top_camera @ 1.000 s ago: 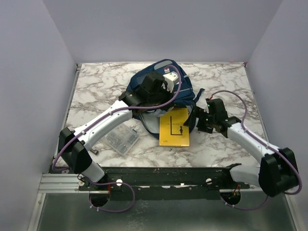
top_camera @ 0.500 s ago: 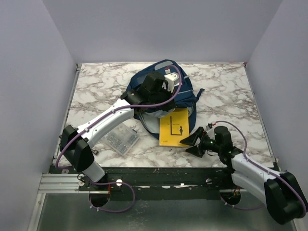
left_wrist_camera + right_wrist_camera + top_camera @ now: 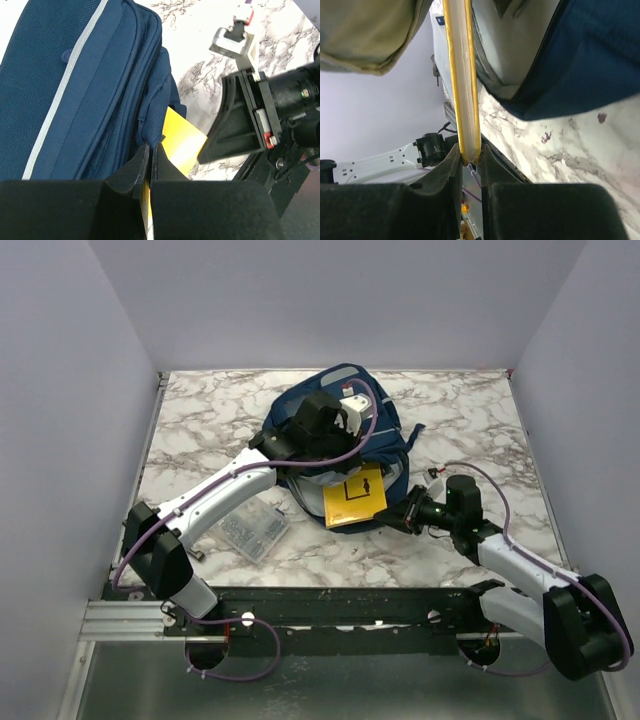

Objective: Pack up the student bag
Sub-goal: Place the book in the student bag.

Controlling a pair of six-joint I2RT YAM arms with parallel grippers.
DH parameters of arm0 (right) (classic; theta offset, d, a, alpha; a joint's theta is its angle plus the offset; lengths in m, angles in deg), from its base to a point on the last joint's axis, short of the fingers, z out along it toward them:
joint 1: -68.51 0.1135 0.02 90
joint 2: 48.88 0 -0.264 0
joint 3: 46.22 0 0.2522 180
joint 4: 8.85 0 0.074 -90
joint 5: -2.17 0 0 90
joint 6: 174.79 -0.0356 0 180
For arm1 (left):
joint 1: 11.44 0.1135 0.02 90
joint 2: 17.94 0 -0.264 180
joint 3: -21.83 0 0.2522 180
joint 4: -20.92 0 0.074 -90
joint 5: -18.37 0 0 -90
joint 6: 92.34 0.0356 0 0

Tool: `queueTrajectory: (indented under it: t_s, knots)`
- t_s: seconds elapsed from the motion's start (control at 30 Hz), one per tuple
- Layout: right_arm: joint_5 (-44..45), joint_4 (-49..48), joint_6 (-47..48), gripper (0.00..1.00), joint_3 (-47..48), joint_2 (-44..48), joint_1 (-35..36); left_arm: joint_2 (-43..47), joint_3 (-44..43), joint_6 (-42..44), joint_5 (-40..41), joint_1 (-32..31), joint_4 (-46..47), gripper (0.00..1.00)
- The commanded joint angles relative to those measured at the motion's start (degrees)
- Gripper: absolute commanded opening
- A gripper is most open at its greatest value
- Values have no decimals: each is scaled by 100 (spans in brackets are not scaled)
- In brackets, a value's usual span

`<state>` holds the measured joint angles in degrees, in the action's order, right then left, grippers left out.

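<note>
Your left gripper (image 3: 151,152) is pinched shut on the navy fabric at the mouth of the student bag (image 3: 385,440), which lies at the far middle of the table (image 3: 470,410). Its grey stripe shows along the side in your left wrist view. Your left arm reaches across from the near left and lies over the top of the bag, hiding much of it from above. Your right gripper (image 3: 469,157) is clamped on the near edge of a thin yellow book (image 3: 357,495), the jaws squeezing its cover from both sides. The book sits tilted at the bag's near side, with its far edge tucked in under the blue fabric, just beside your left fingertips. Both grippers are crowded close together at that opening. A small clear plastic box (image 3: 252,530) lies on the table to the near left, under the left arm and apart from the bag. The tabletop is white marble with grey veining. Plain pale lilac walls (image 3: 330,300) close it in on the left, right and far sides, and a dark mounting rail (image 3: 330,605) runs along the near edge.
</note>
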<state>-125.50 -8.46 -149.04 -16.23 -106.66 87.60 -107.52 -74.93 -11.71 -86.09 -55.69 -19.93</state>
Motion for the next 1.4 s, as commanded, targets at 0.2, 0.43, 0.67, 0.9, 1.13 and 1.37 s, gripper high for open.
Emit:
queueTrajectory:
  t_s: [0.2,0.43,0.67,0.9,1.13,1.37]
  knots:
    - [-1319,-72,1257,0,1577,-2305,-817,731,115,233,327,-14,445,0]
    - [-783,-3636,-927,0,1466,-3520,-1043,875,245,253,380,-44,605,0]
    - [559,-6386,-2456,0,1102,-4674,-406,789,232,116,133,-40,657,0]
    - [2374,-5951,-1637,0,792,-4306,-99,749,267,34,97,-44,681,0]
    - [1520,-6050,-874,36,681,-4572,-81,712,354,3,117,-44,757,0]
    - [997,-3548,344,51,128,-3149,-289,767,443,105,446,-47,758,0]
